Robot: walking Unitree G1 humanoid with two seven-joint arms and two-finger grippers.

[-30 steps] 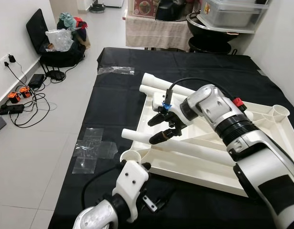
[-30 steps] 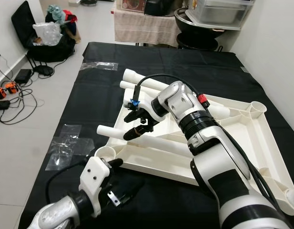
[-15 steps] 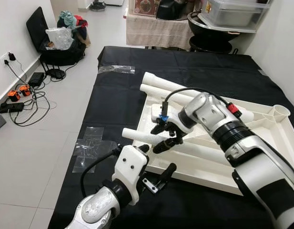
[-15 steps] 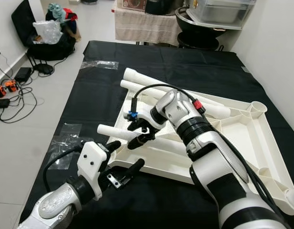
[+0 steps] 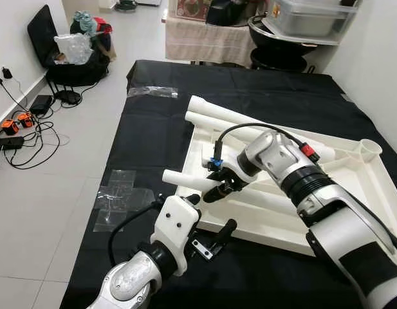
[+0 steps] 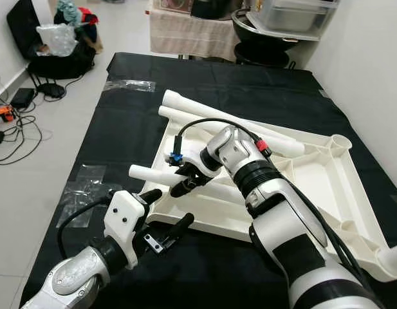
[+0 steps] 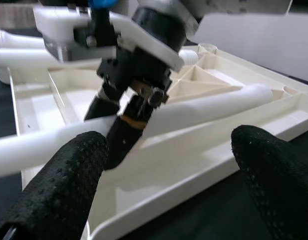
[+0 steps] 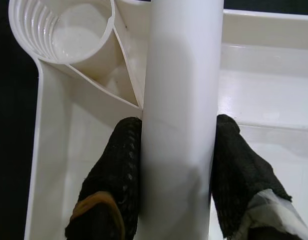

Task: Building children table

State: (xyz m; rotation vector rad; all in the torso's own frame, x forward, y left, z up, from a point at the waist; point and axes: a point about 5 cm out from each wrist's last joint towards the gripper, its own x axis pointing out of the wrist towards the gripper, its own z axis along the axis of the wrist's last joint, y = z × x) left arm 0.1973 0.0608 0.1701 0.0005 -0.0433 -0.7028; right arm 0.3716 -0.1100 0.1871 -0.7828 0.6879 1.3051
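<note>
Squarely between right fingers [image 8: 116,165]: table leg [image 8: 179,120].

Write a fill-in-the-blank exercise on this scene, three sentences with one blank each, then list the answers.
1. The right gripper is shut on a white ____.
2. The upturned tabletop lies on a ____ cloth.
3. The left gripper, its fingers ____, hovers at the tabletop's near edge, holding nothing.

Missing words: table leg; black; open
</note>
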